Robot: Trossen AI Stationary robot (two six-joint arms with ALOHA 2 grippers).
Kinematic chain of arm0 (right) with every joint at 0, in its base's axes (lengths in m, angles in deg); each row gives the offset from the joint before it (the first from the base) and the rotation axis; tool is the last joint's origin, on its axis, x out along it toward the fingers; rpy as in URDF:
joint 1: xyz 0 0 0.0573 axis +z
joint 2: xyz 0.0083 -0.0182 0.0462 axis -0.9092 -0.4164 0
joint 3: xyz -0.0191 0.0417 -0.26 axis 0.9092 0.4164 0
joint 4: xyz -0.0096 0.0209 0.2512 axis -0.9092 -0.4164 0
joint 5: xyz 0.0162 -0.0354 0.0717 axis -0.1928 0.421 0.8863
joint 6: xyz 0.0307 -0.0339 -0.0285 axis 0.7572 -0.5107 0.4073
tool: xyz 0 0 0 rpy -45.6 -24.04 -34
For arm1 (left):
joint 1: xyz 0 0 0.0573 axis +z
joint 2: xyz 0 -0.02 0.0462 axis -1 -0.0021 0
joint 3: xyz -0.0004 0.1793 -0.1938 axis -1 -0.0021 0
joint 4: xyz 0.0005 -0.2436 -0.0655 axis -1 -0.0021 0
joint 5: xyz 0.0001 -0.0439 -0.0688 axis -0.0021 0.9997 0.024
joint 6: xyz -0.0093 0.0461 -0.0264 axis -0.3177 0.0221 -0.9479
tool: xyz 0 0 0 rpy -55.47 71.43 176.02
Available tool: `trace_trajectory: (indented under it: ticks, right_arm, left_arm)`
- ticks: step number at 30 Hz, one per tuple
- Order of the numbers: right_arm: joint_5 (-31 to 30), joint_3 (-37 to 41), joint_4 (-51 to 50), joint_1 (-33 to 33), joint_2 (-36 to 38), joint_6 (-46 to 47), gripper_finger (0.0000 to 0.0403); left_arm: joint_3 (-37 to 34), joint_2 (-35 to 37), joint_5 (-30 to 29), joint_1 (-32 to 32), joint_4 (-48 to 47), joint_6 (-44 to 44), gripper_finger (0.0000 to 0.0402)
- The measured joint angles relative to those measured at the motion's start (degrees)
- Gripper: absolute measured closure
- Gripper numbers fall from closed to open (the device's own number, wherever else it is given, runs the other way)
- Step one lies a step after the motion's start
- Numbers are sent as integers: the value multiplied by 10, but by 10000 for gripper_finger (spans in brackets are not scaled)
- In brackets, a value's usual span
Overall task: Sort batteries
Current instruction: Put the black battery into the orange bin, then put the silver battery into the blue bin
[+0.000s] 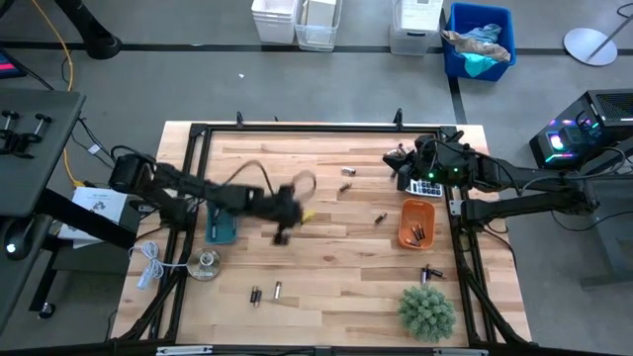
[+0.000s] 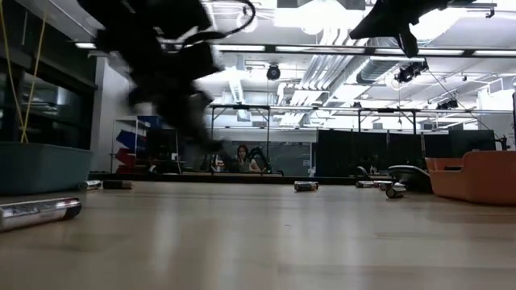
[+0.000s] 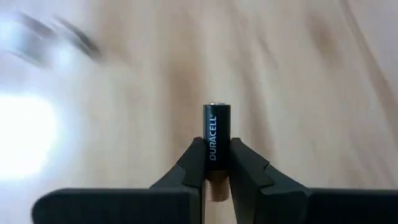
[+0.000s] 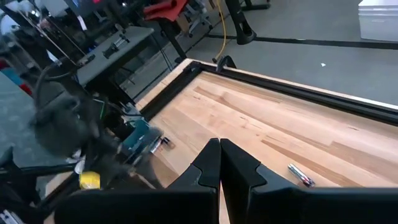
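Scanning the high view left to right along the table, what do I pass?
Teal tray → left gripper holding a battery → three loose batteries near the front edge → battery mid-table → orange tray → green plant.

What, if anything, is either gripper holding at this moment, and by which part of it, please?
The left gripper is shut on a Duracell battery, pinched near its copper-coloured end. The right gripper is shut on nothing.
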Motion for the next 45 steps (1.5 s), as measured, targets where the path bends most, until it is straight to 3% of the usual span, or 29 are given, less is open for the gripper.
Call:
trace_trajectory:
  ticks: [2,5,9,17,21,23,28,32,35,39,43,45]
  right_arm:
    - [0,0,6,0,2,8,402]
    - [0,0,8,0,5,14,402]
    - [0,0,18,0,12,15,402]
    - [-9,0,127,0,28,9,402]
    - [-11,0,145,0,38,-1,402]
    - [-11,0,146,0,40,-2,402]
    - [-15,0,146,0,46,-17,402]
    - [-23,0,146,0,49,-22,394]
    - [-21,0,145,0,49,-19,371]
    - [17,0,124,3,33,10,317]
    - [94,0,107,39,-20,39,265]
    - [126,0,113,71,-62,50,251]
  left_arm:
    - [26,-26,13,25,77,-14,373]
    - [118,-108,44,35,81,-3,373]
    - [298,-252,77,21,61,31,373]
    - [648,-473,98,16,72,-36,373]
    - [745,-536,99,16,60,-50,367]
    - [770,-555,99,16,49,-63,337]
    - [776,-551,99,18,15,-63,234]
    - [776,-496,108,34,-171,-66,182]
    - [743,-441,145,54,-310,-67,172]
    - [565,-337,161,73,-306,-109,183]
    - [311,-137,143,77,-135,-209,202]
    - [191,-29,98,71,-63,-271,210]
